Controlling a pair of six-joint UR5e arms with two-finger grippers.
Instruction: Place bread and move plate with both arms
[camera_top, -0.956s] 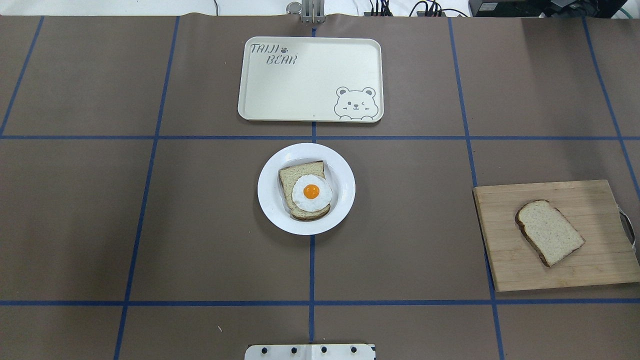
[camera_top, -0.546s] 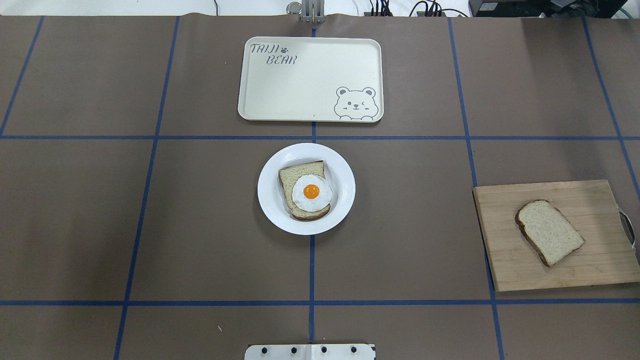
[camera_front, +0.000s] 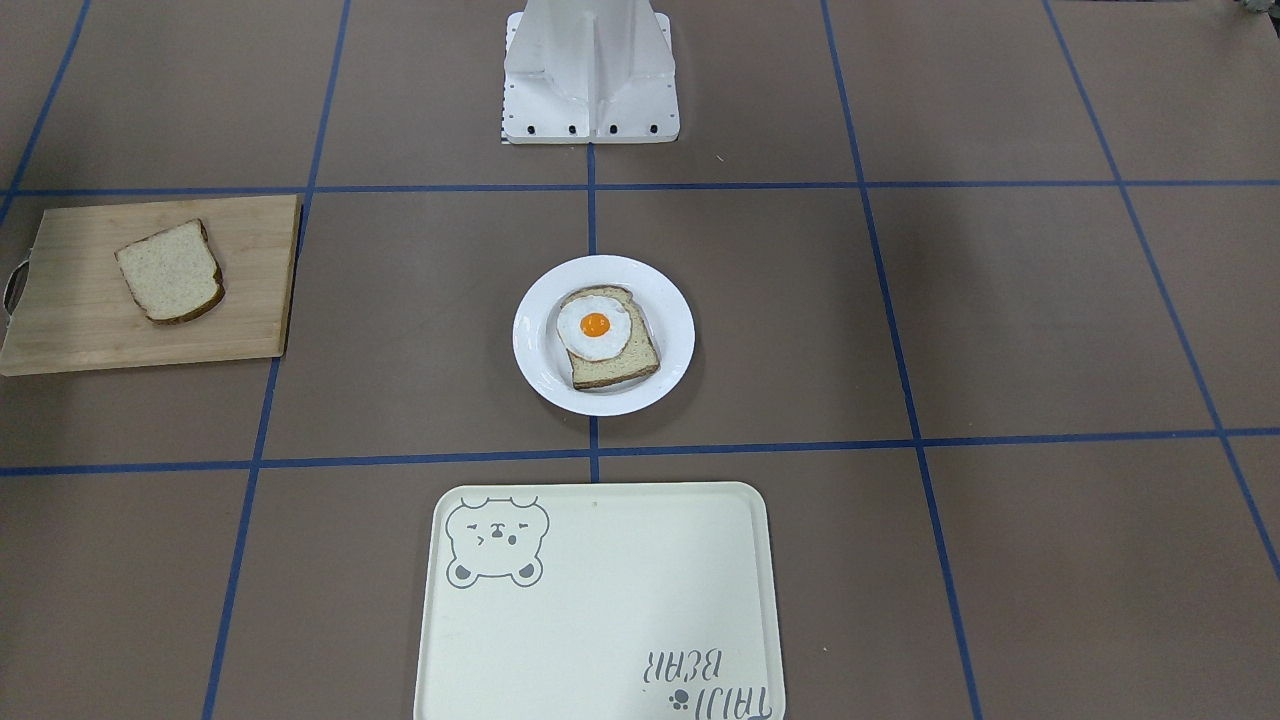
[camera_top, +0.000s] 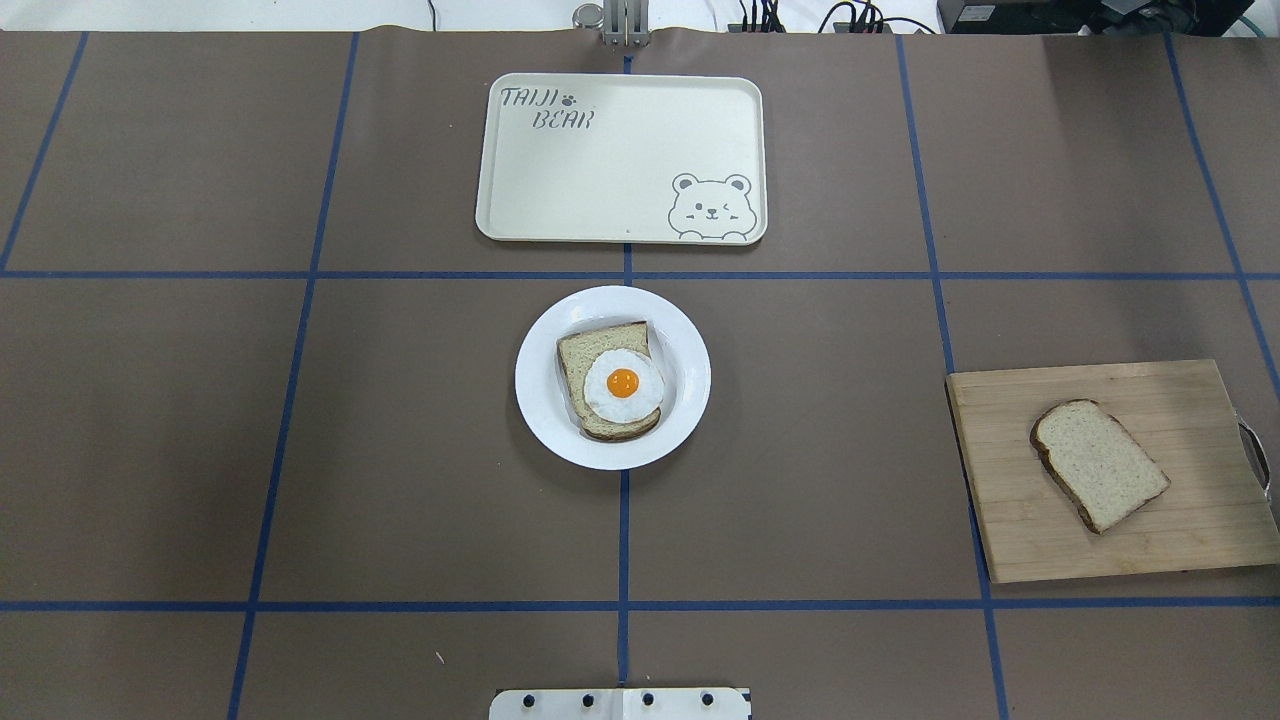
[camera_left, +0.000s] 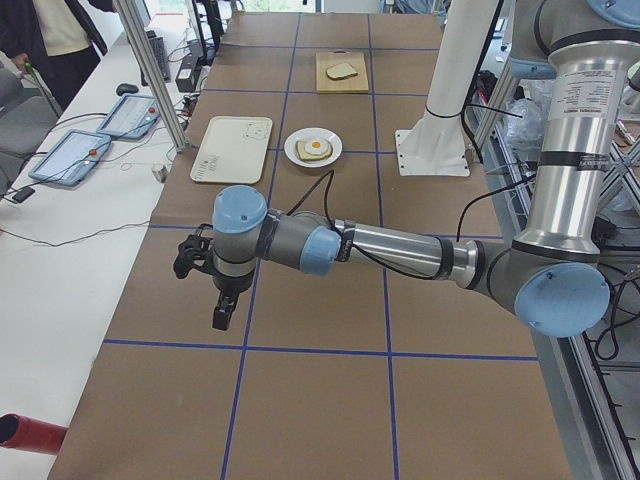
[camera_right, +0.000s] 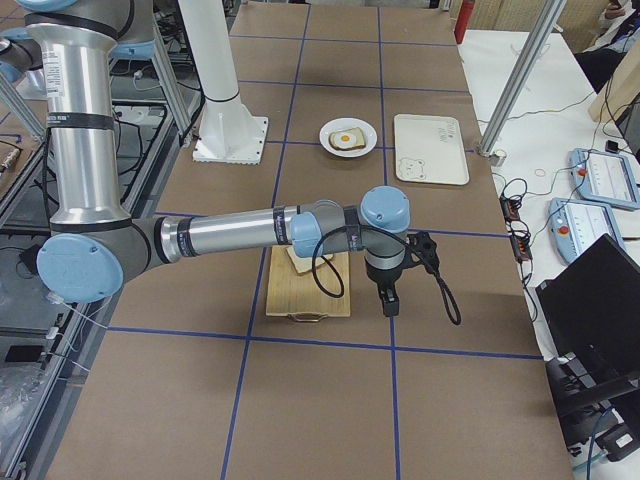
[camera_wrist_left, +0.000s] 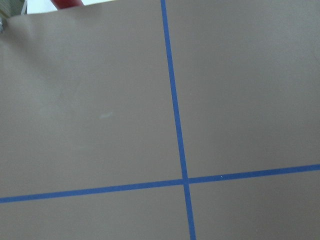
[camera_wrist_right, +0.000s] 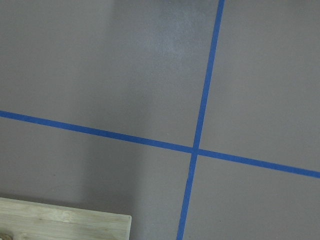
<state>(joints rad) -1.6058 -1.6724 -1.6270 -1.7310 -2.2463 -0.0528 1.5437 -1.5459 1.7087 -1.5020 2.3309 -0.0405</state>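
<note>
The plain bread (camera_top: 1100, 465) lies on a wooden cutting board (camera_top: 1200, 540) at the table's right; it also shows in the front view (camera_front: 168, 270). The white plate (camera_top: 535, 380) sits at the table's middle and holds another slice topped with a fried egg (camera_top: 622, 385). Neither arm shows in the overhead or front view. My left gripper (camera_left: 225, 310) hangs over bare table far to the left, seen only in the left side view. My right gripper (camera_right: 388, 300) hangs just beyond the board's outer side, seen only in the right side view. I cannot tell whether either is open or shut.
A cream bear-print tray (camera_top: 620, 160) lies beyond the plate, at the far middle. The robot's white base (camera_front: 590, 80) stands at the near edge. The right wrist view shows the board's corner (camera_wrist_right: 60, 222) and blue tape lines. Operators' tablets (camera_left: 130, 115) lie past the far edge.
</note>
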